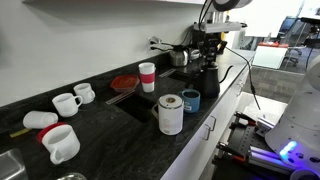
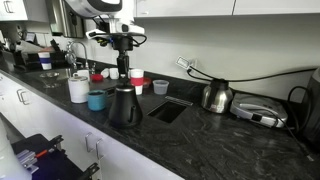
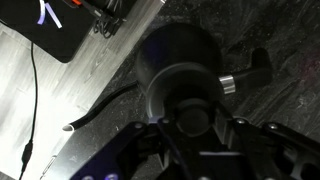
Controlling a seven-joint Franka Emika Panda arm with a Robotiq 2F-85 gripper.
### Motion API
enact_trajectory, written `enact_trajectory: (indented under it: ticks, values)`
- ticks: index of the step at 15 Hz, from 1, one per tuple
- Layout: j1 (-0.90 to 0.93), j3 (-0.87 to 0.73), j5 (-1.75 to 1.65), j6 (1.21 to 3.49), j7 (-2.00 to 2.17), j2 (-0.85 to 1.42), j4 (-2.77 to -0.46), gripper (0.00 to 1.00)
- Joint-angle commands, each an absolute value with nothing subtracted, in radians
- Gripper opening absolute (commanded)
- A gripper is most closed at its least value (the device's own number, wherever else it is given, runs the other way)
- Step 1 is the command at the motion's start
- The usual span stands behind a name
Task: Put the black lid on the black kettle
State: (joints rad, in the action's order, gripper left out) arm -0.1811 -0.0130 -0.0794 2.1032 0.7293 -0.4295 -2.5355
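Your pincer (image 2: pixel 122 70) hangs just over the black kettle (image 2: pixel 124 106) on the bench (image 2: pixel 200 142) — seemingly clamped on the black lid (image 3: pixel 185 92), in a dim wrist view.

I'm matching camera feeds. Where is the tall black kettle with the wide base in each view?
Exterior view: all-black tapering kettle, right of centre.
Exterior view: left of centre, in the foreground.
Wrist view: centre, seen from above.
Shared landmark: small teal mug beside it in both exterior views.
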Motion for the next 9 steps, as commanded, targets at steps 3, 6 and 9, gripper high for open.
enact_trajectory:
  ticks: [3, 6, 9]
  values:
    - [-0.189, -0.020, -0.053, 2.114, 0.719, -0.409, -2.519, 0.74]
    - [-0.182, -0.024, -0.046, 2.110, 0.701, -0.419, -2.517, 0.95]
    - [-0.177, -0.026, -0.041, 2.084, 0.665, -0.450, -2.505, 1.00]
